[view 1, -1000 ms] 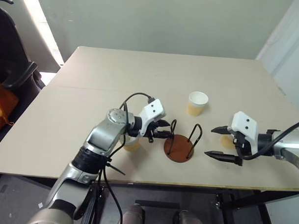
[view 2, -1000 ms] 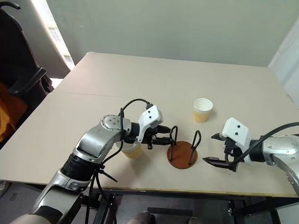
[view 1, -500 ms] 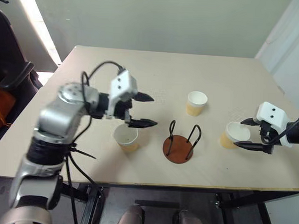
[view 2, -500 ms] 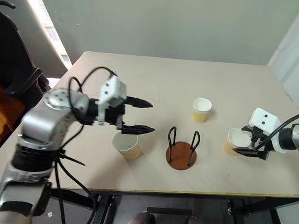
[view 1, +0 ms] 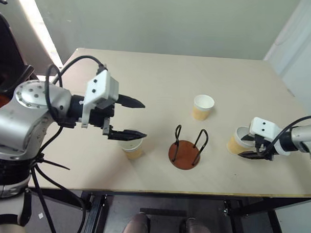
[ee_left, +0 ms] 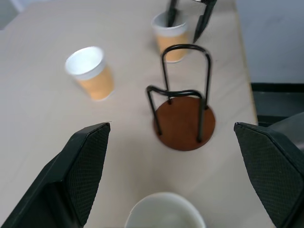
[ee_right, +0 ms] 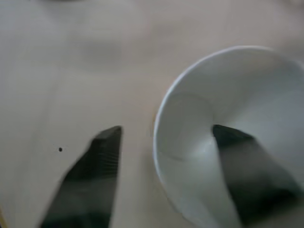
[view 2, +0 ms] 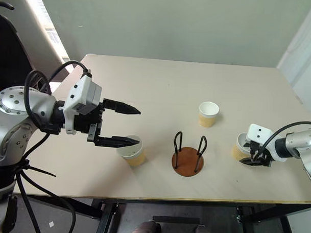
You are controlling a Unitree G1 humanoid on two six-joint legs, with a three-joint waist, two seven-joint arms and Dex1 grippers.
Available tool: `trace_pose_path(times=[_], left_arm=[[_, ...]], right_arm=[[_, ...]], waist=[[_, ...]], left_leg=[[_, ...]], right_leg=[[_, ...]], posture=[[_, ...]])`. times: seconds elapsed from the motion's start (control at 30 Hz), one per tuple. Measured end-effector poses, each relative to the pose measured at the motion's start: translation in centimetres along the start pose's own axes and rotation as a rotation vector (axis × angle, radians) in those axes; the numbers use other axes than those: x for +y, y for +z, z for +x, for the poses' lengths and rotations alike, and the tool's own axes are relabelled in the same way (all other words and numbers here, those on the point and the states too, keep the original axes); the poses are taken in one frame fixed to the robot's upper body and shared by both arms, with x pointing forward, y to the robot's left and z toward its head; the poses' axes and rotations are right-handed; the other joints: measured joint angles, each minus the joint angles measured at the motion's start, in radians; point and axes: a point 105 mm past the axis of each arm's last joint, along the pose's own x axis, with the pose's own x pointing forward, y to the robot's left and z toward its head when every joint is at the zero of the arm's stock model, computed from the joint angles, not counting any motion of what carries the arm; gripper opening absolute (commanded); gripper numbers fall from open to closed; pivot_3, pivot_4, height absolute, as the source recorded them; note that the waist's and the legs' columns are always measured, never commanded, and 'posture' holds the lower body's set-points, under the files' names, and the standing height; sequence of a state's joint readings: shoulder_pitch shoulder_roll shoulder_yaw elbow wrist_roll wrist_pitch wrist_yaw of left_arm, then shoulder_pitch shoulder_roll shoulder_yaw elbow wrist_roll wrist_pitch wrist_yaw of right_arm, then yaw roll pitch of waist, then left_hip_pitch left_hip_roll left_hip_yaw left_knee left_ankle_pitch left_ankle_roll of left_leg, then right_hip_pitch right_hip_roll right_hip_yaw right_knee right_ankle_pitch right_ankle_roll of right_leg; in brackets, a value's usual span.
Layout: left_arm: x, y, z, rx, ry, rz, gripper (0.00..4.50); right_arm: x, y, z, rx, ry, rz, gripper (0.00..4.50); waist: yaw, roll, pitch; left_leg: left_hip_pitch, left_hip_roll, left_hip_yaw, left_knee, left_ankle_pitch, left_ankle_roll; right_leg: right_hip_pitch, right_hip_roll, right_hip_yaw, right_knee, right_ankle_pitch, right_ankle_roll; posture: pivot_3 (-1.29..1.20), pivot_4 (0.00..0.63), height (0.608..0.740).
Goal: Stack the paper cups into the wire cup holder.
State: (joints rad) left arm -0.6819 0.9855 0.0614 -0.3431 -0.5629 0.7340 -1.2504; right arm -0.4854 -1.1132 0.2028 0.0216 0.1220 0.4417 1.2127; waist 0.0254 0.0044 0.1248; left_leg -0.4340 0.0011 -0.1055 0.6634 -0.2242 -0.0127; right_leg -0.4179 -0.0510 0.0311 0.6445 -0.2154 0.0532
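The right-hand paper cup (view 2: 241, 146) stands upright near the table's right edge, well right of the wire cup holder (view 2: 188, 154). My right gripper (view 2: 252, 151) straddles its rim, one finger inside and one outside, not yet pinched. My left gripper (view 2: 128, 126) hangs spread above another cup (view 2: 132, 150).
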Motion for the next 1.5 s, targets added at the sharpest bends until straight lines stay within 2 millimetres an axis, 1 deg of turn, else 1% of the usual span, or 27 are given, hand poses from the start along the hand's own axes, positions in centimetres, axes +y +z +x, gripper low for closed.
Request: trace_pose_path(times=[0.07,0.17,0.2,0.3,0.37,0.4,0.43,0.5,0.53,0.57,0.6,0.63,0.7,0.73,0.8,0.87,1.1,1.23,1.3,1.37,1.5], left_arm=[[0.1,0.1,-0.2,0.002,0.011,0.002,4.5],[0.3,0.0,-0.4,0.001,0.023,0.012,4.5],[0.6,-0.1,-0.6,0.0,0.036,0.01,4.5],[1.5,-0.5,-1.6,0.012,0.076,-0.001,4.5],[1.5,-0.4,-2.1,0.012,0.078,0.007,4.5],[1.5,-0.4,-2.2,0.011,0.075,0.011,4.5],[1.4,-0.5,-2.2,0.011,0.07,0.014,4.5],[1.4,-0.6,-2.1,0.007,0.062,0.015,4.5],[1.4,-0.7,-2.1,0.006,0.059,0.013,4.5],[1.5,-0.7,-2.0,0.003,0.058,0.009,4.5],[1.5,-0.8,-2.0,0.002,0.054,0.008,4.5],[1.4,-0.8,-1.8,0.001,0.049,0.009,4.5],[1.3,-0.8,-1.6,-0.003,0.039,0.01,4.5],[1.3,-0.8,-1.5,-0.004,0.037,0.01,4.5],[1.3,-0.8,-1.6,-0.003,0.04,0.012,4.5],[1.4,-0.9,-1.8,0.004,0.045,0.011,4.5],[1.1,-1.2,-1.7,0.011,0.043,0.003,4.5],[1.0,-1.3,-1.8,0.013,0.063,0.0,4.5],[1.0,-1.4,-1.8,0.015,0.07,-0.001,4.5],[0.9,-1.4,-1.8,0.015,0.075,-0.006,4.5],[0.9,-1.1,-1.9,-0.002,0.075,-0.009,4.5]], right_arm=[[-0.3,0.5,0.1,-0.006,-0.002,-0.021,1.27],[-0.6,1.3,-0.4,-0.008,0.002,-0.066,0.18],[-0.7,1.6,-0.6,-0.009,0.008,-0.084,0.09],[-1.3,2.6,-1.6,-0.011,0.016,-0.151,0.09],[-2.3,4.5,-3.1,-0.041,0.018,-0.223,0.09],[-2.9,6.0,-4.2,-0.068,0.013,-0.274,0.09],[-3.5,8.0,-5.6,-0.103,0.002,-0.339,0.09],[-3.8,12.6,-8.4,-0.21,-0.005,-0.488,0.09],[-3.5,14.3,-9.4,-0.254,-0.001,-0.553,0.09],[-3.1,15.9,-9.9,-0.299,0.019,-0.605,0.09],[-2.5,17.1,-9.9,-0.342,0.052,-0.646,0.09],[-1.7,18.1,-9.5,-0.375,0.094,-0.679,0.09],[0.8,19.5,-7.9,-0.423,0.245,-0.751,0.09],[1.9,19.7,-7.2,-0.432,0.308,-0.775,0.09],[3.4,19.6,-6.3,-0.425,0.392,-0.814,0.09],[4.5,19.2,-5.7,-0.409,0.454,-0.844,0.09],[5.5,18.3,-4.6,-0.386,0.542,-0.871,0.09],[5.5,17.9,-3.7,-0.361,0.556,-0.882,0.09],[5.4,17.7,-3.5,-0.344,0.552,-0.884,0.47],[5.1,17.3,-3.0,-0.302,0.544,-0.896,0.99],[5.0,16.7,-2.4,-0.261,0.552,-0.898,2.43]], waist=[[-0.001,0.001,0.0],[0.0,0.001,0.001],[0.0,0.001,0.001],[-0.001,0.001,0.001],[-0.004,0.003,0.002],[-0.005,0.005,0.003],[-0.007,0.007,0.003],[-0.011,0.006,0.002],[-0.013,0.005,0.001],[-0.015,0.003,0.001],[-0.016,0.003,0.0],[-0.016,0.003,0.0],[-0.016,0.003,0.001],[-0.014,0.003,0.001],[-0.011,0.003,0.001],[-0.011,0.003,0.001],[-0.014,0.003,0.001],[-0.016,0.003,0.001],[-0.016,0.003,0.001],[-0.016,0.003,0.001],[-0.016,0.003,0.001]], left_leg=[[0.0,0.0,0.0,0.0,0.0,0.0],[0.0,0.0,0.0,0.0,0.0,0.0],[0.0,0.0,0.0,-0.001,0.0,0.0],[-0.001,0.0,0.0,-0.001,0.0,-0.001],[-0.001,-0.001,0.0,-0.002,-0.001,-0.001],[-0.002,-0.001,0.0,-0.002,0.0,-0.001],[-0.002,-0.002,0.001,-0.003,0.0,-0.001],[-0.001,0.0,0.0,-0.007,0.001,-0.002],[-0.001,0.001,0.0,-0.009,0.001,-0.003],[-0.001,0.002,-0.001,-0.01,0.002,-0.004],[0.0,0.003,-0.001,-0.011,0.002,-0.005],[0.0,0.003,-0.001,-0.013,0.003,-0.006],[-0.001,0.003,-0.001,-0.016,0.004,-0.008],[-0.002,0.003,-0.002,-0.016,0.006,-0.011],[-0.003,0.003,-0.002,-0.017,0.008,-0.015],[-0.003,0.003,-0.001,-0.017,0.008,-0.015],[-0.002,0.004,-0.001,-0.017,0.005,-0.01],[-0.001,0.004,-0.001,-0.017,0.004,-0.009],[-0.001,0.004,-0.001,-0.017,0.004,-0.009],[-0.001,0.004,-0.001,-0.017,0.004,-0.009],[-0.001,0.004,-0.001,-0.017,0.005,-0.009]], right_leg=[[0.0,0.0,0.0,0.0,0.0,0.0],[0.0,0.0,0.0,0.0,0.0,-0.001],[0.0,0.0,0.0,0.0,0.0,-0.001],[-0.002,0.0,0.0,0.0,-0.001,-0.001],[-0.003,0.0,0.0,0.0,-0.001,-0.002],[-0.005,-0.001,0.001,0.001,0.0,-0.002],[-0.006,-0.001,0.002,0.001,0.0,-0.002],[-0.007,0.0,0.001,0.002,-0.002,-0.006],[-0.007,0.001,-0.001,0.002,-0.003,-0.009],[-0.007,0.002,-0.002,0.002,-0.004,-0.01],[-0.007,0.002,-0.002,0.001,-0.005,-0.012],[-0.007,0.002,-0.003,0.001,-0.006,-0.012],[-0.009,0.002,-0.003,0.001,-0.006,-0.013],[-0.01,0.002,-0.003,0.002,-0.006,-0.013],[-0.01,0.002,-0.003,0.001,-0.006,-0.013],[-0.01,0.001,-0.003,0.001,-0.006,-0.013],[-0.01,0.001,-0.003,0.002,-0.007,-0.015],[-0.011,0.001,-0.003,0.003,-0.008,-0.016],[-0.011,0.001,-0.004,0.004,-0.008,-0.018],[-0.011,0.001,-0.004,0.004,-0.007,-0.019],[-0.011,0.001,-0.004,0.004,-0.006,-0.02]], posture=[[0.0,0.15,0.74],[0.0,0.15,0.74],[0.0,0.15,0.74],[0.0,0.15,0.74],[0.0,0.15,0.74],[0.0,0.15,0.74],[0.0,0.15,0.74],[0.0,0.15,0.74],[0.0,0.15,0.74],[0.0,0.15,0.74],[0.0,0.15,0.74],[0.0,0.15,0.74],[0.0,0.15,0.74],[0.0,0.15,0.74],[0.0,0.15,0.74],[0.0,0.15,0.74],[0.0,0.15,0.74],[0.0,0.15,0.74],[0.0,0.15,0.74],[0.0,0.15,0.74],[0.0,0.15,0.74]])
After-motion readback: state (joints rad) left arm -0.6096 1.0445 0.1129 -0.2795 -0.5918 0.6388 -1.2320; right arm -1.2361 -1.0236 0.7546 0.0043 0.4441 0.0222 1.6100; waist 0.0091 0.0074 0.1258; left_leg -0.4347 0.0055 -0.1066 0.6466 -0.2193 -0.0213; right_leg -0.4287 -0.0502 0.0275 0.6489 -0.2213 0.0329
